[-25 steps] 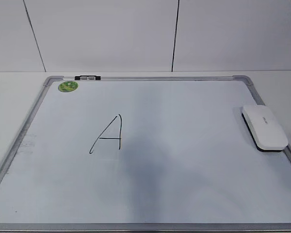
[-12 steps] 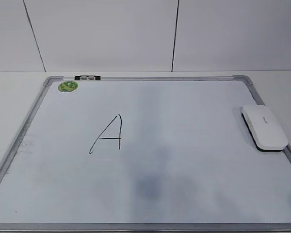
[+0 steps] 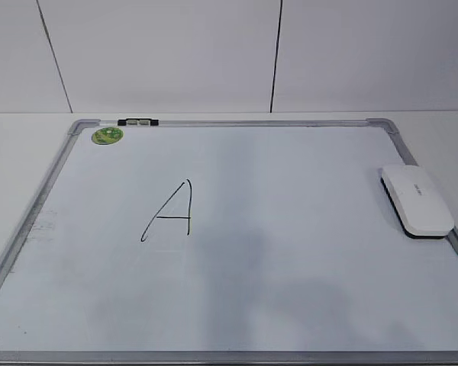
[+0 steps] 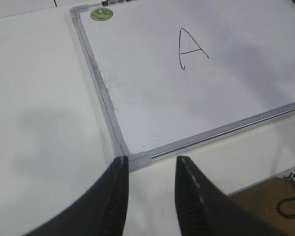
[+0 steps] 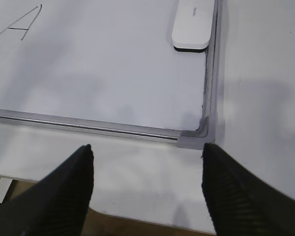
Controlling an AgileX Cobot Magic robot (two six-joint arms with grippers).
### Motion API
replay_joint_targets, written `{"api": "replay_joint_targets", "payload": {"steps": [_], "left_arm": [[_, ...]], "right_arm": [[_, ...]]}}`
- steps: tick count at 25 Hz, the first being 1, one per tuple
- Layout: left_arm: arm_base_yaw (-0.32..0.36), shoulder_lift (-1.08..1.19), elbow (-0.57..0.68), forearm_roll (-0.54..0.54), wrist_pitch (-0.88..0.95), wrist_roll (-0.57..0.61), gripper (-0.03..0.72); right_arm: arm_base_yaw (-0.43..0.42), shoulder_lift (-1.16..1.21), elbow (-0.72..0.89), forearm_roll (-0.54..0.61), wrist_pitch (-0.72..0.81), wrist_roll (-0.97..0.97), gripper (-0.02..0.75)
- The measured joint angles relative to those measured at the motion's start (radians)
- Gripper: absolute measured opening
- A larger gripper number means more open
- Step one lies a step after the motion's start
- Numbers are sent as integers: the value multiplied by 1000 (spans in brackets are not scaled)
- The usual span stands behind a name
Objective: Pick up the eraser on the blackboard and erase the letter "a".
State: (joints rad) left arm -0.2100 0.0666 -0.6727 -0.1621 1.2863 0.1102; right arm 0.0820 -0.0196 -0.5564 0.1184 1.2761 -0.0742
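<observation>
**Op:** I've got the whiteboard (image 3: 237, 305) flat on the table (image 3: 8, 152), near edge clipped at the bottom of the exterior view. No arm shows there at all, only soft shadows on the board.

**QA:** What's hard to read?

**Op:** The eraser (image 3: 416, 200) lettering: small grey marks, unreadable. In the right wrist view the eraser (image 5: 192, 27) is cut off at the top edge, only its near end and dark underside show. Black clip (image 3: 137, 122) on the far frame is too small to make out. The only letter I see is a capital "A" (image 3: 170, 211) with a crossbar; I can't find a lowercase one.

**QA:** Eraser position, axis?

**Op:** At 3 o'clock on the board, lying flat against the right frame. Long axis runs from about 11 to 5 o'clock in the exterior view, near end toward the camera. Well apart from the letter, which sits left of centre, around 9 o'clock. Green magnet (image 3: 107, 136) is at the 10 o'clock corner.

**QA:** Grippers?

**Op:** Left gripper (image 4: 148, 164) hangs over the board's near-left corner, fingers a narrow gap apart, nothing between them. Right gripper (image 5: 147, 152) hangs over the near-right corner, fingers spread wide, nothing between them. Neither touches the eraser.

**QA:** Change from a second ago?

**Op:** Eraser, letter, magnet same spots. The dark shadow patch on the near-centre board has faded and spread out.
</observation>
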Motion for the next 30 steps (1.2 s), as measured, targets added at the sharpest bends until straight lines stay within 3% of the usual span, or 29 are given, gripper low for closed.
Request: {"api": "replay_joint_targets", "payload": {"steps": [12,30], "left_arm": [[0,0,126,38,-69,0,239],[0,0,164,123,-177,-13,235]], "right_arm": [[0,0,4,-69,0,7,522],[0,0,54,-130,-114,7,522]]}}
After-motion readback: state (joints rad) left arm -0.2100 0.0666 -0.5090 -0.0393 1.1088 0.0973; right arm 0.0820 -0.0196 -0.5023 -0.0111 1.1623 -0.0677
